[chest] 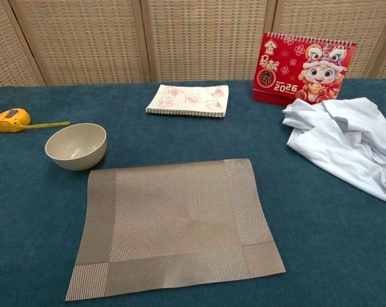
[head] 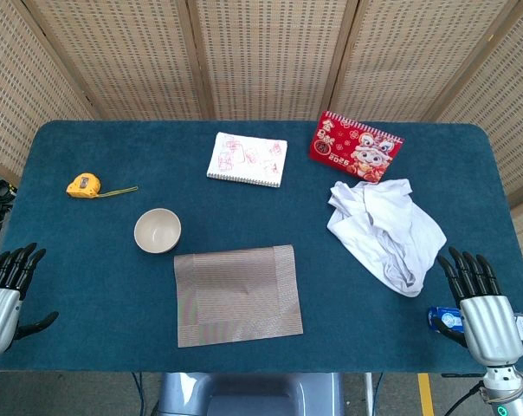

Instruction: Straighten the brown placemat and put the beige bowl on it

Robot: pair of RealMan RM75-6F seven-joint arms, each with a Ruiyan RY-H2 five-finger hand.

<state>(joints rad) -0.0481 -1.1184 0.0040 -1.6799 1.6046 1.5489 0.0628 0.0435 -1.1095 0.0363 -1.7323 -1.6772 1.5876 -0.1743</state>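
Observation:
The brown placemat (head: 237, 295) (chest: 174, 224) lies flat near the table's front middle, turned slightly askew. The beige bowl (head: 158, 230) (chest: 76, 146) stands upright and empty on the blue cloth, just off the mat's far left corner. My left hand (head: 6, 290) hovers at the front left table edge, fingers apart, holding nothing. My right hand (head: 480, 303) hovers at the front right edge, fingers spread and empty. Neither hand shows in the chest view.
A crumpled white cloth (head: 384, 231) (chest: 346, 144) lies right of the mat. A red desk calendar (head: 355, 146) (chest: 305, 68) and an open notebook (head: 248, 159) (chest: 189, 100) sit at the back. A yellow tape measure (head: 86, 185) (chest: 11, 119) is at the left. A small blue object (head: 438, 318) lies by my right hand.

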